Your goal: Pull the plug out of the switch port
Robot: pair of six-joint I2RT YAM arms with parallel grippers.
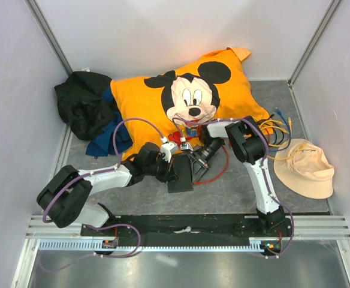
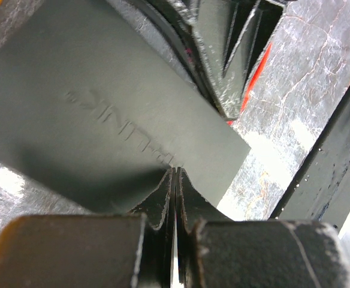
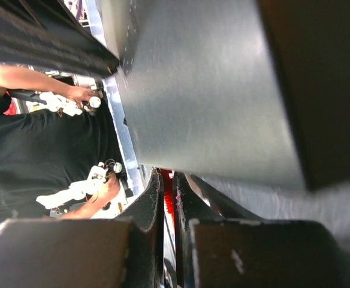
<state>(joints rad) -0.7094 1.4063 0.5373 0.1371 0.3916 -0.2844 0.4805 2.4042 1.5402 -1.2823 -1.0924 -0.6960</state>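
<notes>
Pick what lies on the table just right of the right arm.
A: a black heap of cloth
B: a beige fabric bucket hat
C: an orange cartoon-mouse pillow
B: in the top view the beige fabric bucket hat lies on the outer side of the right arm.

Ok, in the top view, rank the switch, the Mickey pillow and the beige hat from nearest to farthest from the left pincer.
1. Switch, right at the left pincer, table centre.
2. Mickey pillow, just behind it.
3. Beige hat, far right.
</notes>
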